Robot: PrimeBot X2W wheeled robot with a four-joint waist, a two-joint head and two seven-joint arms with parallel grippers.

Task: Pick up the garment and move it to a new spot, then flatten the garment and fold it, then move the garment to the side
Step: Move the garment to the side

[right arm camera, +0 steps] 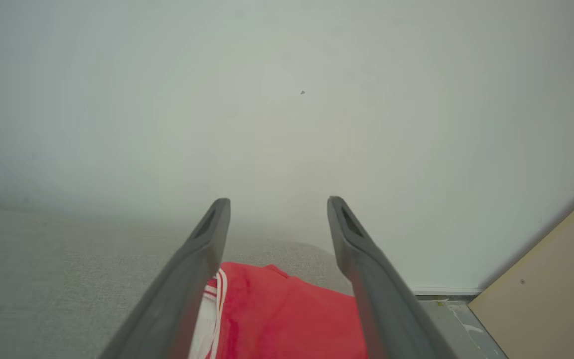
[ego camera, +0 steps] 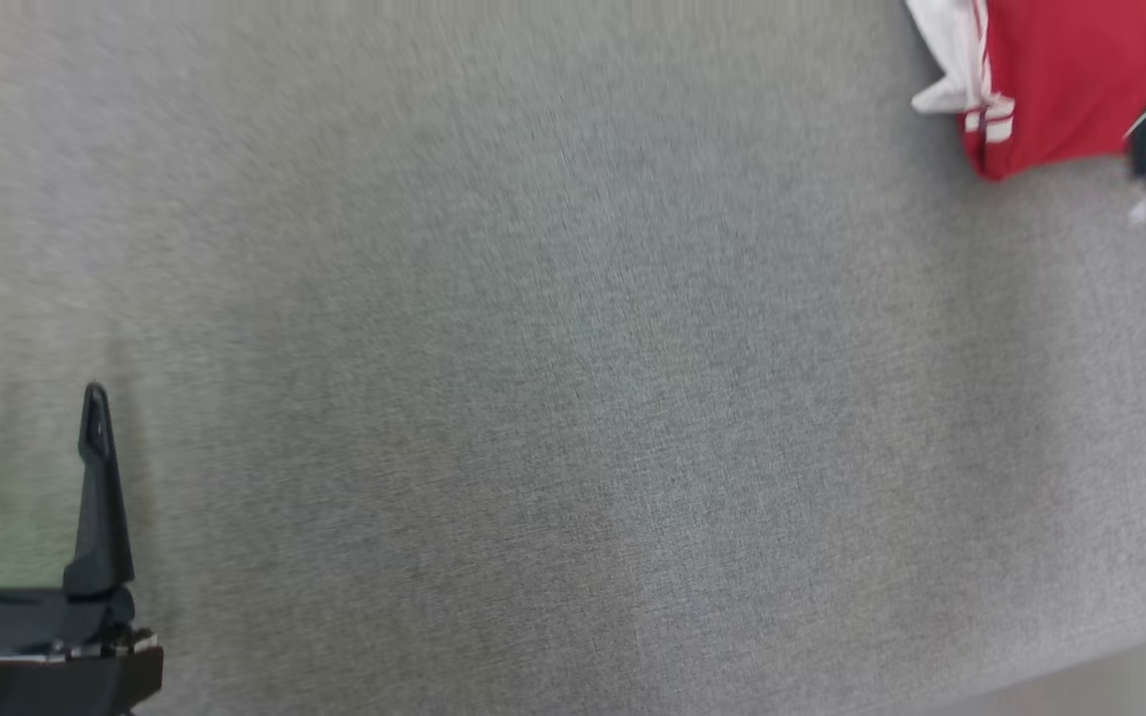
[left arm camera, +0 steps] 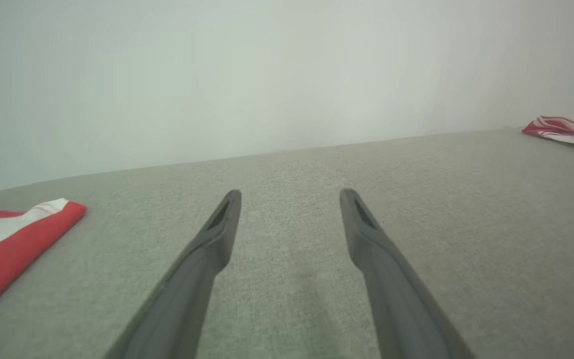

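A grey, cloth-covered table point(ego camera: 533, 348) runs back to a pale wall. The red and white garment point(ego camera: 1060, 89) lies at its far right corner. It looks soft and light, best pinched at a folded edge. The right pincer point(right arm camera: 274, 207) hangs wide over it, holding nothing. The left pincer point(ego camera: 33, 398), also wide and empty, is well apart. The left wrist view adds a second folded red cloth point(left arm camera: 8, 244).

I read grey table covering point(ego camera: 573, 398) as rough, matt woven cloth; red-and-white garment point(ego camera: 1060, 89), soft smooth cloth; left gripper point(ego camera: 31, 398), dark matt plastic; tan board point(right arm camera: 546, 309), matt, wood-like.
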